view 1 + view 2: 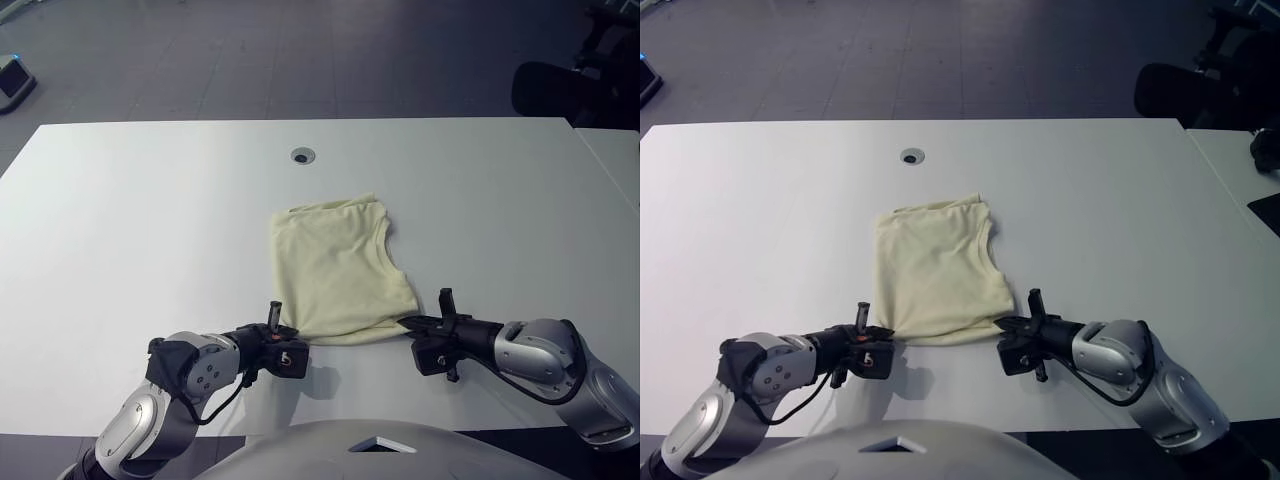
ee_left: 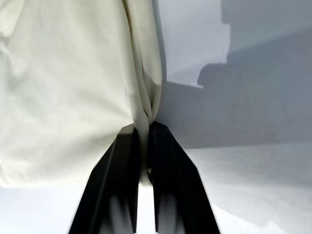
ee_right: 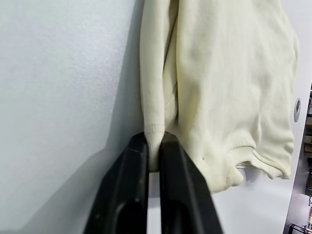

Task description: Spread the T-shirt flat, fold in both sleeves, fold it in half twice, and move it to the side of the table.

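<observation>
A pale yellow T-shirt point(image 1: 338, 268) lies folded into a narrow panel on the white table point(image 1: 140, 220), its near edge towards me. My left gripper point(image 1: 283, 332) is shut on the near left corner of the cloth. My right gripper point(image 1: 408, 322) is shut on the near right corner. In the left wrist view the black fingers point(image 2: 165, 161) pinch a bunched fold of the T-shirt point(image 2: 63, 87). In the right wrist view the fingers point(image 3: 131, 165) clamp a ribbed edge of the T-shirt point(image 3: 229, 83). Both corners sit at or just above the tabletop.
A round cable grommet point(image 1: 302, 155) sits in the table beyond the shirt. Wide bare tabletop lies to the left and right of the shirt. A black chair point(image 1: 560, 90) stands past the table's far right corner.
</observation>
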{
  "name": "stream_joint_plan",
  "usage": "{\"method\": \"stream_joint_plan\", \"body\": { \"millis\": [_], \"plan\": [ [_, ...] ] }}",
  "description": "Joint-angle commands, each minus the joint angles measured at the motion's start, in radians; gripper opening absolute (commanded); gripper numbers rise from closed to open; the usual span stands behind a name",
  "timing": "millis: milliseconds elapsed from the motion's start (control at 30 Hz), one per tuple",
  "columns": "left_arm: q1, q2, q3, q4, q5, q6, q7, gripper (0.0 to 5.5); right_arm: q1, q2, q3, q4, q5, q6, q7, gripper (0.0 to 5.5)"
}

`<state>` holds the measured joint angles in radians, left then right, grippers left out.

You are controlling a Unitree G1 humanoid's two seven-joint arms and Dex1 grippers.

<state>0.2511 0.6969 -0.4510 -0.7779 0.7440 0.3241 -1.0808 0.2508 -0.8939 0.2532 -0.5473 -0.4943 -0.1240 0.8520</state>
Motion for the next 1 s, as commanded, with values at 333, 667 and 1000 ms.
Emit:
{"method": "stream_joint_plan", "body": {
  "millis": [333,667,1000],
  "plan": [
    [0.06,0.126,0.031,-0.012,-0.251,0.099,-0.193,0.17,0.002,-0.109,-0.05,-0.109,0.257,0.088,0.23,0.0],
    [0.084,0.257,0.151,0.051,-0.587,0.099,-0.256,0.16,0.017,-0.217,-0.104,-0.27,0.553,0.38,0.411,0.0],
    [-0.141,0.295,0.317,0.089,-1.049,0.336,-0.321,0.15,-0.354,-0.233,-0.239,-0.203,1.275,0.885,0.526,0.0]
  ]
}}
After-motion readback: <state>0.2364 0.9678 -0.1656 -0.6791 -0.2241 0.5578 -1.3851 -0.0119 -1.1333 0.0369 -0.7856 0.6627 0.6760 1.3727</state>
